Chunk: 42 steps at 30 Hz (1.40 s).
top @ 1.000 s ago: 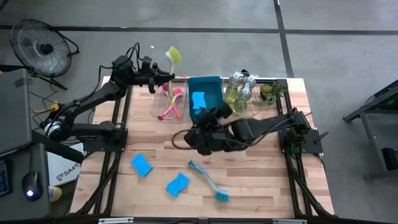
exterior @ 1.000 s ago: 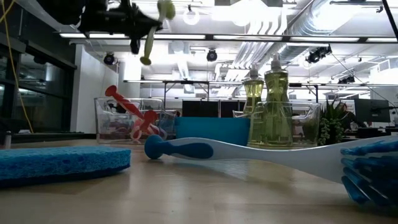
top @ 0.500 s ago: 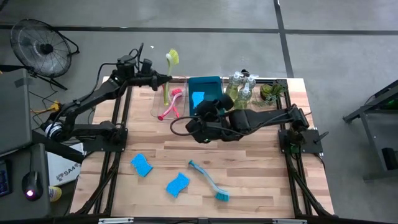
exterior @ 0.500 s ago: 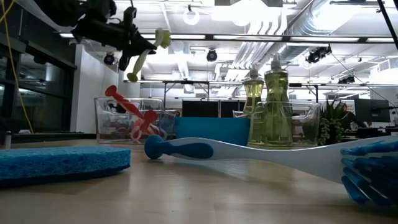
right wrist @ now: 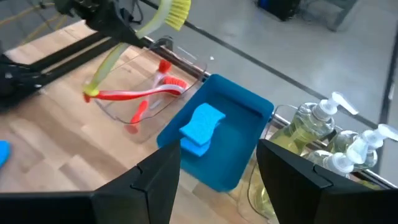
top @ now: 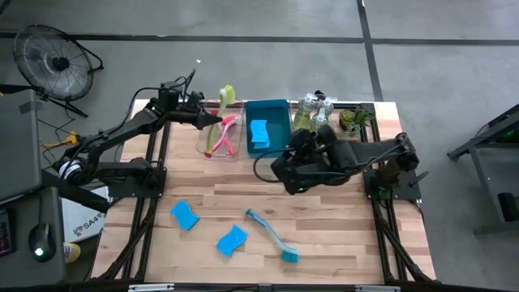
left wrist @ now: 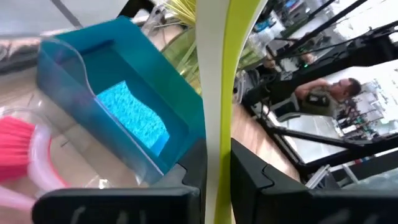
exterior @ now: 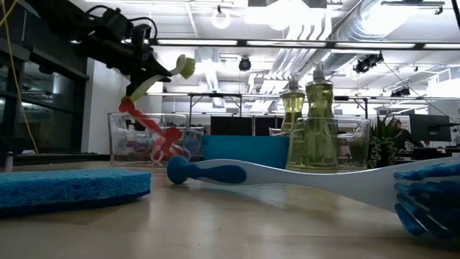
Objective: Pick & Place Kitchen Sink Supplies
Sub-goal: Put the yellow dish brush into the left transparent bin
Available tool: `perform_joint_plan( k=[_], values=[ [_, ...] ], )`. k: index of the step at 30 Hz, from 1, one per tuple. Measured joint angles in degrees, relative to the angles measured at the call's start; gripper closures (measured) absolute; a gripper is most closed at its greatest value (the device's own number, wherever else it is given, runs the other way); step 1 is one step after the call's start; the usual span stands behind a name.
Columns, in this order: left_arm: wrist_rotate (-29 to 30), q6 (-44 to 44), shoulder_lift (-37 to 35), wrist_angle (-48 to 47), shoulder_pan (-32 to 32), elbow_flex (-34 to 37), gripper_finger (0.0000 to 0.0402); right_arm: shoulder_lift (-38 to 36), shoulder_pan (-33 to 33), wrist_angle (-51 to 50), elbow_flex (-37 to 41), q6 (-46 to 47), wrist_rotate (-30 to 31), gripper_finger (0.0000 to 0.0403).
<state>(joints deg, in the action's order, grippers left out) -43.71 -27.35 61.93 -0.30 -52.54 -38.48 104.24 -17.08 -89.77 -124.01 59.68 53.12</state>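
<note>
My left gripper [top: 204, 120] is shut on a yellow-green dish brush [top: 220, 113] over the clear tray [top: 203, 143] at the table's far side. A pink brush [top: 227, 134] lies in that tray. My right gripper [right wrist: 217, 186] is open and empty and hovers near the blue bin [top: 280, 109], which holds two blue sponges [top: 259, 132]. Two more blue sponges [top: 185, 215] [top: 232, 240] and a teal brush [top: 272, 235] lie flat on the near part of the table. Pump bottles [top: 312, 113] stand right of the bin. My left gripper pinches the yellow-green brush's handle [left wrist: 214, 124] between its two fingers [left wrist: 249, 177], around the handle's middle. The fingers come about level from the table's left and lie across the handle. The brush is lifted and tilted, bristle head [exterior: 185, 66] high and handle end [exterior: 133, 95] low over the tray.
A small green plant [top: 353, 120] stands at the far right corner beside the bottles. The middle of the wooden table, between the bin and the teal brush, is bare. A fan [top: 53, 61] stands off the table at the far left.
My left gripper has come down toward the clear tray, still shut on the yellow-green brush. The brush has tipped from nearly upright to a slant, and its handle end now sits low at the tray. My right gripper has drawn back toward the table's right.
</note>
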Motion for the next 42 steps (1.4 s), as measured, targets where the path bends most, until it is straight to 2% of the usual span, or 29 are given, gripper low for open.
perform_joint_plan(
  k=[4,9,12,17,22,26,31,34,42],
  values=[
    [-3.42,0.15,0.0,-0.82,-2.7,-0.57,0.0368,-2.04,-1.01,-0.18,0.01,-1.29,-2.23,0.0197],
    [-9.05,0.19,0.04,-4.4,-5.64,-1.58,0.0368,-2.97,-1.84,-0.23,0.01,-3.27,-1.83,0.0197],
    [-9.28,1.58,0.04,-8.72,-5.61,-2.98,0.0368,-2.82,-1.88,-0.14,0.44,-5.41,-0.72,0.0197],
    [-7.58,7.43,0.07,-21.25,-5.59,-7.21,0.0368,-2.82,-1.46,-0.09,3.9,-4.92,3.94,0.0197],
    [-1.52,15.63,0.09,-37.08,-5.57,-12.35,0.0368,-2.82,-0.44,2.02,8.32,-5.35,4.62,0.0197],
    [3.26,18.41,0.11,-44.93,-5.57,-14.73,0.0368,-2.77,0.43,5.33,11.09,-7.89,4.37,0.0197],
    [6.13,15.56,0.88,-46.58,-5.46,-16.74,0.0368,-2.73,1.83,7.58,13.15,-12.03,3.35,0.0197],
    [9.23,13.12,3.33,-46.79,-3.31,-18.75,0.0368,-2.77,2.81,7.05,13.58,-12.45,3.33,0.0197],
    [21.26,12.87,15.94,-51.06,4.8,-29.99,0.0368,-2.77,5.21,6.09,13.58,-19.1,-1.06,0.0197]
  ],
)
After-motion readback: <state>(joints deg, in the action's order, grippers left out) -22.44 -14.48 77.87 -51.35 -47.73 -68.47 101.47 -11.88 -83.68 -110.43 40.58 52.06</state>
